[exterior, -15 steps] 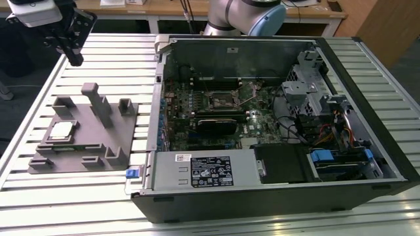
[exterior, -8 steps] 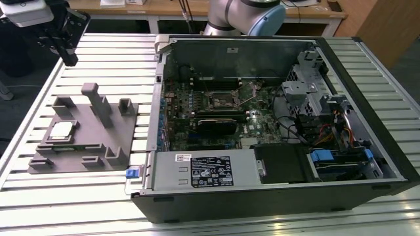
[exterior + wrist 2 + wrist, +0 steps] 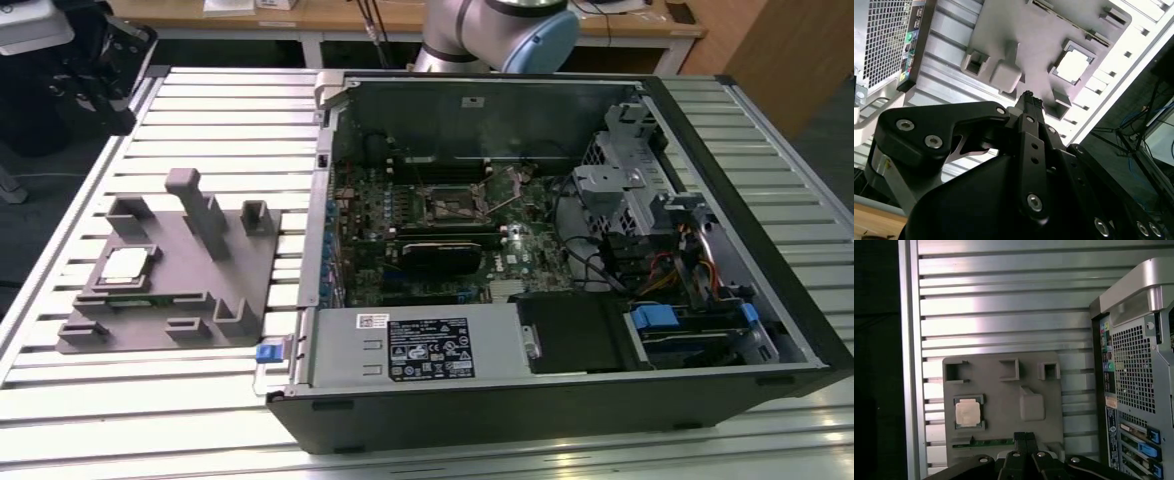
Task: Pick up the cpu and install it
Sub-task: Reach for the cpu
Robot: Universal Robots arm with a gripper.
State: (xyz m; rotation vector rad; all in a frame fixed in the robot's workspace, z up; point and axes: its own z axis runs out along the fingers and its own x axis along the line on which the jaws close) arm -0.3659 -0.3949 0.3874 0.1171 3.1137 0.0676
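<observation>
Gripper: the gripper [image 3: 1025, 436] had its two black fingers pressed together with nothing between them. In both wrist views it hung above the grey fixture [image 3: 1004, 390], touching nothing.
Gripper, second wrist view: the closed tips [image 3: 1028, 99] pointed toward the fixture [image 3: 1039, 35], near its tall block.
Cpu: the cpu [image 3: 967, 412] lay flat, pale top up, in a square recess of the fixture. It was off to one side of the fingertips and apart from them.
Cpu, other views: it sat in the same recess in the second wrist view [image 3: 1074, 65] and in the exterior view [image 3: 124, 263].
Fixture: it [image 3: 200, 270] rested on the slatted metal tabletop [image 3: 214, 100], on the exterior view's left of the open computer case [image 3: 747, 230].
Socket: the dark metal-framed socket [image 3: 450, 207] sat on the motherboard inside the case, well apart from the cpu.
Arm: its grey joint [image 3: 494, 30] rose behind the case.
</observation>
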